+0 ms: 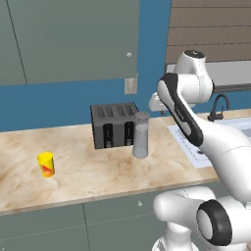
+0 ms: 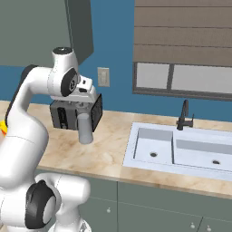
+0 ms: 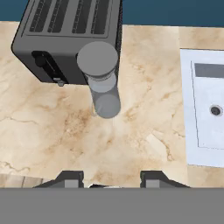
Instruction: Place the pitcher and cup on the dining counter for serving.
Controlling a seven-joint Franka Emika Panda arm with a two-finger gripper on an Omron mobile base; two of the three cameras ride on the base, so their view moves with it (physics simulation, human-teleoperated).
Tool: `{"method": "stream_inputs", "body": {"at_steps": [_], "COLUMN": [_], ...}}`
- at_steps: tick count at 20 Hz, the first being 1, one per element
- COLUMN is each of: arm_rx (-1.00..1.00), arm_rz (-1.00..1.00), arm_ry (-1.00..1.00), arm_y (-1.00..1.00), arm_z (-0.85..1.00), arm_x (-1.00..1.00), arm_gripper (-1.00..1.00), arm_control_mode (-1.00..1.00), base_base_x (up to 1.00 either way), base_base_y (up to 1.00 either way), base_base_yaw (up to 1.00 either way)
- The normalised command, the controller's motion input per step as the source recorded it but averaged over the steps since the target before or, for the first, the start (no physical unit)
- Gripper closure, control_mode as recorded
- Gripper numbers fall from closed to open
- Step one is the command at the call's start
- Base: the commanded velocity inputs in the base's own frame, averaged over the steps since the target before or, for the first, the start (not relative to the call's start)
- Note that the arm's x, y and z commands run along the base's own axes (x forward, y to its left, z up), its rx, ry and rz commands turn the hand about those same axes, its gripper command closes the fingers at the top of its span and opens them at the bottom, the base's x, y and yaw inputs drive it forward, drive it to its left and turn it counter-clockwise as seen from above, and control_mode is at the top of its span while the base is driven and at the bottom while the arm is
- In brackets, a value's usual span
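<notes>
The pitcher (image 3: 99,78) stands upright on the table (image 3: 131,140), just clear of the toaster's (image 3: 65,35) front, toward the back edge; its long axis is vertical; the pincer (image 3: 111,177) hangs above and nearer the front edge, jaws partly open, holding nothing; the cup (image 1: 46,164) stands well apart.

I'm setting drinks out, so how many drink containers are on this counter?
2: the pitcher beside the toaster, and the cup farther left.
</notes>
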Motion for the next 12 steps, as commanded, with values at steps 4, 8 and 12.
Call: {"method": "stream_inputs", "body": {"at_steps": [4, 8, 12], "arm_rx": [0.00, -0.02, -0.13], "arm_rz": [0.00, 0.00, 0.00], "arm_ry": [0.00, 0.00, 0.00], "arm_y": [0.00, 0.24, 0.50], "arm_z": [0.00, -0.27, -0.85], "arm_x": [-0.01, -0.23, -0.06], "arm_gripper": [-1.00, -1.00, -1.00], "arm_control_mode": [-1.00, -1.00, -1.00], "base_base_x": [0.00, 0.00, 0.00], "base_base_y": [0.00, 0.00, 0.00], "base_base_yaw": [0.00, 0.00, 0.00]}}
